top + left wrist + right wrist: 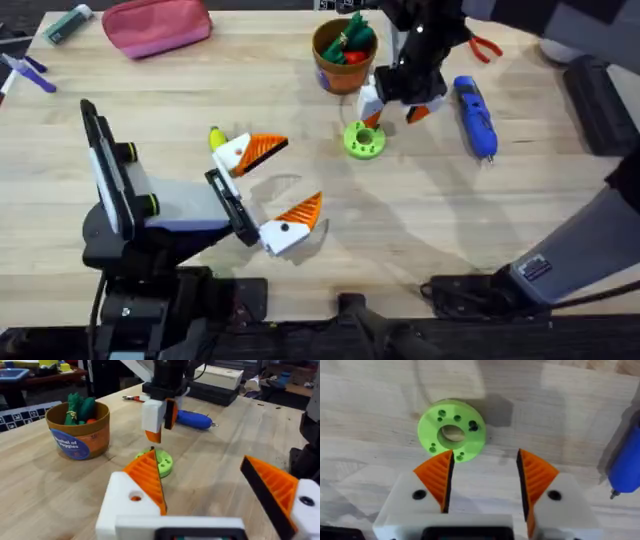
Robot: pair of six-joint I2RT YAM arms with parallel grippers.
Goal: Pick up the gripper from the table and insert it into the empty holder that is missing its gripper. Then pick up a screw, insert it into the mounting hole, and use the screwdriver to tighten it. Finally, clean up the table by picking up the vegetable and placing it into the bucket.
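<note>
Right now my right gripper (392, 108) hangs just above the lime-green disc (364, 140), its two orange-padded fingers (436, 476) spread apart with nothing between them. Seen from my right wrist, the disc (452, 427) lies just past the fingertips, and a tiny dark screw (473, 425) sits in one of its holes. The blue screwdriver (475, 116) lies flat on the table to the right of the disc. The orange-brown bucket (342, 58), filled with red and green toy vegetables, stands just behind the disc. My left gripper (284, 190) rests well to the left of the disc, fingers wide apart and empty, with a small yellow piece (216, 137) beside its far finger.
</note>
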